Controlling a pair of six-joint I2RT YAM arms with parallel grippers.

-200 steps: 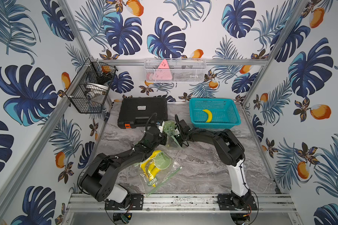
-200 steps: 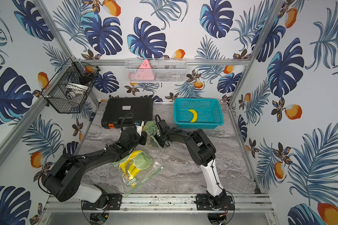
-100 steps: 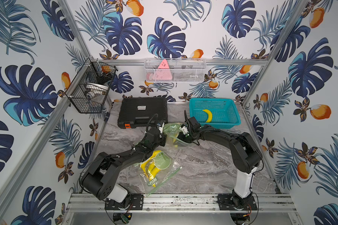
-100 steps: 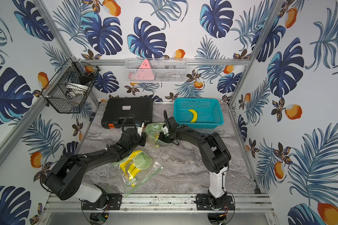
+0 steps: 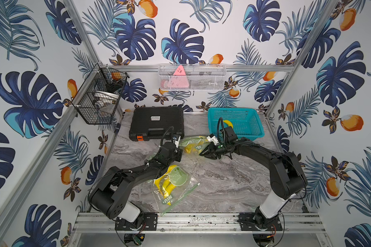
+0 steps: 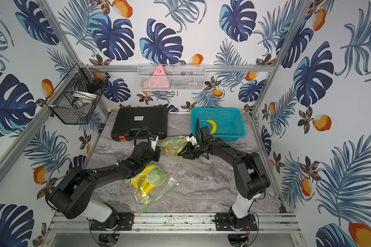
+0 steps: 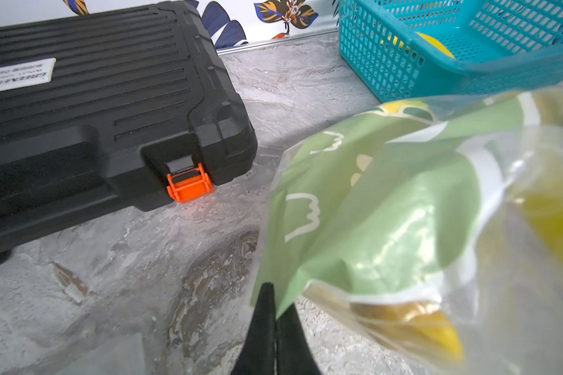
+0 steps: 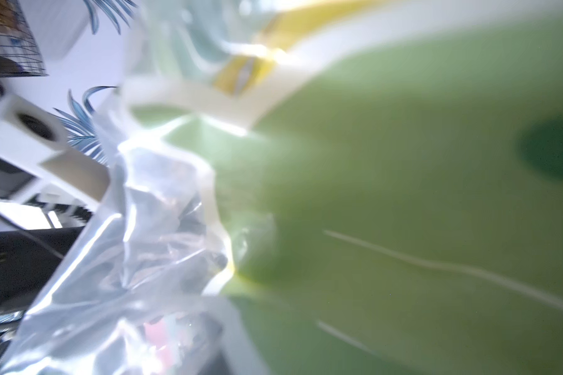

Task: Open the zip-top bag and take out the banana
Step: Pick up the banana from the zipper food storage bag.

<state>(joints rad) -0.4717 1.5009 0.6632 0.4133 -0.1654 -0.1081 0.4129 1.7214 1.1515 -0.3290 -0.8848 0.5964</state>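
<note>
The zip-top bag (image 5: pixel 193 145), clear with green print, hangs stretched between my two grippers just above the table's middle back; both top views show it (image 6: pixel 173 145). A yellow banana (image 5: pixel 188 149) shows through its film. My left gripper (image 5: pixel 179 153) is shut on the bag's left edge. The left wrist view shows its black fingertips (image 7: pixel 267 302) pressed together on the green film (image 7: pixel 387 201), with the banana's tip (image 7: pixel 436 328) close by. My right gripper (image 5: pixel 202 153) is closed on the bag's right end. In the right wrist view the bag (image 8: pixel 403 194) fills the frame and hides the jaws.
A second clear bag with yellow bananas (image 5: pixel 172 186) lies near the front, beside my left arm. A black case (image 5: pixel 156 124) sits at the back left. At the back right a teal basket (image 5: pixel 248 135) holds one banana (image 5: pixel 228 123). Wire baskets hang on the walls.
My right gripper has drawn to the right and upward with its end of the bag, stretching it out. The left gripper has hardly moved.
</note>
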